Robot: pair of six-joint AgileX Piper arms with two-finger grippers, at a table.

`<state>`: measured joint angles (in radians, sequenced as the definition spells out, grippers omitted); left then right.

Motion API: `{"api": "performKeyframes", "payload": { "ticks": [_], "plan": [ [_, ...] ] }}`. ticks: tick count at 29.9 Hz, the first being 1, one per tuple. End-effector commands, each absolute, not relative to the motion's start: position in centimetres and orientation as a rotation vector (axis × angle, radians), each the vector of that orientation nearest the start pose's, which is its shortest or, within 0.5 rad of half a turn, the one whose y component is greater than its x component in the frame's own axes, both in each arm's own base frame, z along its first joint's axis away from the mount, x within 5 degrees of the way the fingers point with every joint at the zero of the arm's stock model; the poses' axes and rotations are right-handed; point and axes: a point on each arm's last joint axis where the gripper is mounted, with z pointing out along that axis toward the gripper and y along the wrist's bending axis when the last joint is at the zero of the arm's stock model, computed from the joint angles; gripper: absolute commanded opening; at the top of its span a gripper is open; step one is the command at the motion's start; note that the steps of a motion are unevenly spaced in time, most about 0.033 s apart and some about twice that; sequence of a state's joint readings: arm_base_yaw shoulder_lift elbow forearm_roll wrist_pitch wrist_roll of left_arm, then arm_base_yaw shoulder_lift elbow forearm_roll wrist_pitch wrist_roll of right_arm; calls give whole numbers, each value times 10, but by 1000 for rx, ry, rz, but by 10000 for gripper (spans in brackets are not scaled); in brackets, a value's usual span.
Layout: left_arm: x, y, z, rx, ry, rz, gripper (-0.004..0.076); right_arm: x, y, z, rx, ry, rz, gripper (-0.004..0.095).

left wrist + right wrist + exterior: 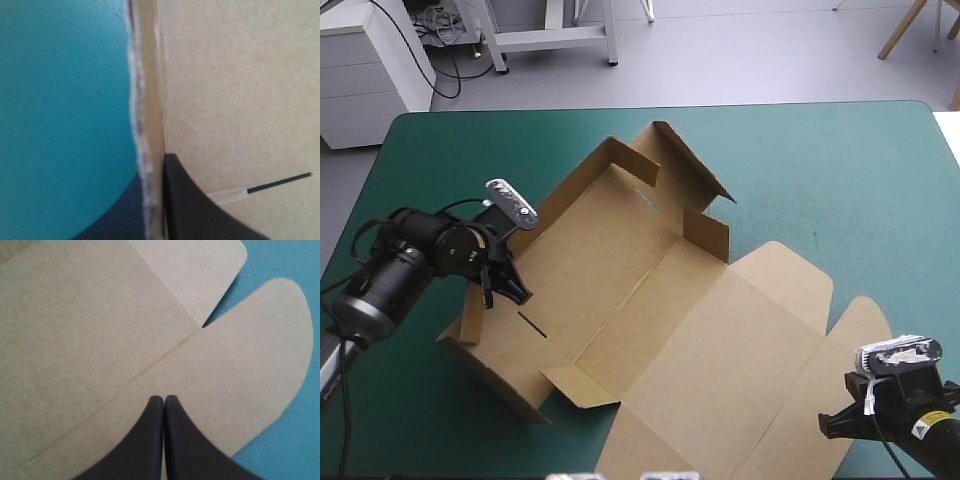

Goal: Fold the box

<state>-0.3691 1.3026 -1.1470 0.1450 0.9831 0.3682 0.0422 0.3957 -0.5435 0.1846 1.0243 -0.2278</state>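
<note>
Near right: my right gripper [164, 400], black fingers pressed together, sits over the rounded lid flap [260, 365]. The cut brown board box [620, 260] lies mid-table on the teal-green cover [820, 150], its tray running near-left to far-right. Farther in, the left gripper [506, 290] pinches its raised left wall [149, 100]. I judge this arm better placed.

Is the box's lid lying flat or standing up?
Flat. The lid lies spread on the teal-green cover, its rounded flaps out, while the tray's walls stand raised.
</note>
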Motion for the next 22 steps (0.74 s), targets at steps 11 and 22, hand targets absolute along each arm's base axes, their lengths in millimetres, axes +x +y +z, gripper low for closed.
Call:
{"api": "performKeyframes", "payload": {
  "ticks": [11,22],
  "plan": [
    [274,-167,360,1317,1692,611,-10,61,17,294,-271,2261,138,-20],
    [256,-216,368,1450,1329,539,-10,61,17,294,-271,2261,138,-19]
  ]
}}
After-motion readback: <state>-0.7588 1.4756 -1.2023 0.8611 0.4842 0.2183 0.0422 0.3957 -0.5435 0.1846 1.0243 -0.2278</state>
